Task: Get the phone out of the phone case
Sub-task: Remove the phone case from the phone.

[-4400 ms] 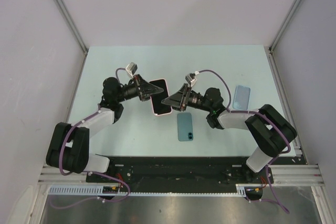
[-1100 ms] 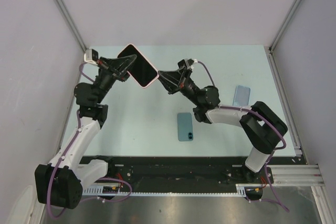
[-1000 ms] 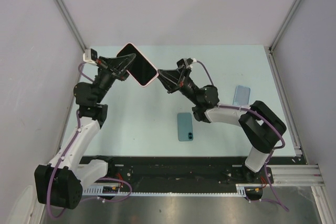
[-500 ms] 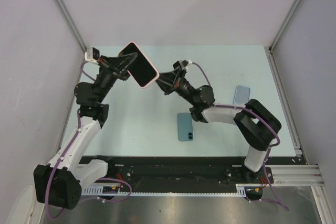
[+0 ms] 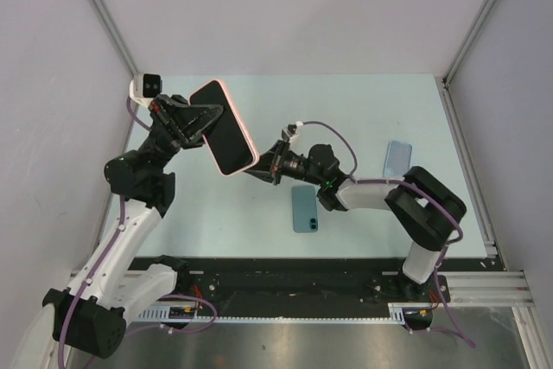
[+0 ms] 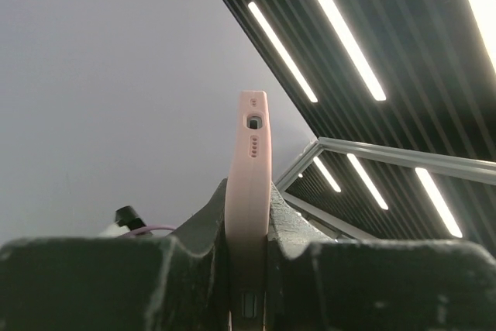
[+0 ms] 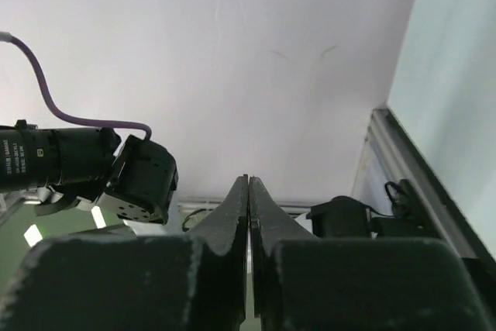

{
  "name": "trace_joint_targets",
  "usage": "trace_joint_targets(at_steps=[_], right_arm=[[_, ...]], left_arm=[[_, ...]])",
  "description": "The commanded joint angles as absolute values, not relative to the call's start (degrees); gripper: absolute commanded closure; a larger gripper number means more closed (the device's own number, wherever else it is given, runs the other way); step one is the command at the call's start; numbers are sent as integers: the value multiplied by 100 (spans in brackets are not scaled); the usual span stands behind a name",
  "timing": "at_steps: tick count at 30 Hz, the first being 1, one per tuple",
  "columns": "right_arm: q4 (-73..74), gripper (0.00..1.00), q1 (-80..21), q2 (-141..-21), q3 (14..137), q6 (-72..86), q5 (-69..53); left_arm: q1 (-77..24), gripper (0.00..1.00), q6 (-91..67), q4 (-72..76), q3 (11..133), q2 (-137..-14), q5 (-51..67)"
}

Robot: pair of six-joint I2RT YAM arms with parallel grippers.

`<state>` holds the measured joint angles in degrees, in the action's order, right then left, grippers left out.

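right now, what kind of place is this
Probably a robotics lab test cell: a pale table boxed in by plain white panels on metal framing, robot arms bolted to a rail, ceiling strip lights.

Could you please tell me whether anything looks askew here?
The black phone in its pink case hangs tilted above the pale table, clamped edgewise in the left pincer; the right pincer is shut on nothing near its lower corner.

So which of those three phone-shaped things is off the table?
The pink-cased phone, clamped in the left gripper; the teal phone and pale blue one lie flat on the table.
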<state>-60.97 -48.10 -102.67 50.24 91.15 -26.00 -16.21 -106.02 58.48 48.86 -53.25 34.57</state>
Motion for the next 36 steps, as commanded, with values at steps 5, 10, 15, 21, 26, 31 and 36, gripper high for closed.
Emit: trace_joint_targets(at_steps=[5, 10, 15, 21, 26, 31, 36], right_arm=[[-2596, 59, -4377, -7842, 5001, 6114, -1725], [-1003, 38, -4412, -6435, 5247, 5116, -889], [-432, 33, -4719, -5688, 5396, 4563, -379], [-307, 32, -5062, -5309, 5704, 4246, 148], [-378, 32, -5493, -5545, 6055, 3868, 351], [-378, 31, -5704, -5669, 6336, 3630, 510], [-334, 31, -5757, -5678, 6407, 3551, 553]], left_arm=[[-1591, 100, -10749, 6187, 4799, -5387, 3384], [-1591, 100, -10653, 6223, 4720, -5537, 3419], [-1556, 100, -10459, 6214, 4623, -5783, 3586], [-1503, 100, -10292, 6108, 4474, -5915, 3674], [-1503, 100, -10099, 5793, 4605, -5933, 3770], [-1503, 100, -10020, 5713, 4588, -5950, 3788], [-1494, 100, -10011, 5713, 4605, -5968, 3788]])
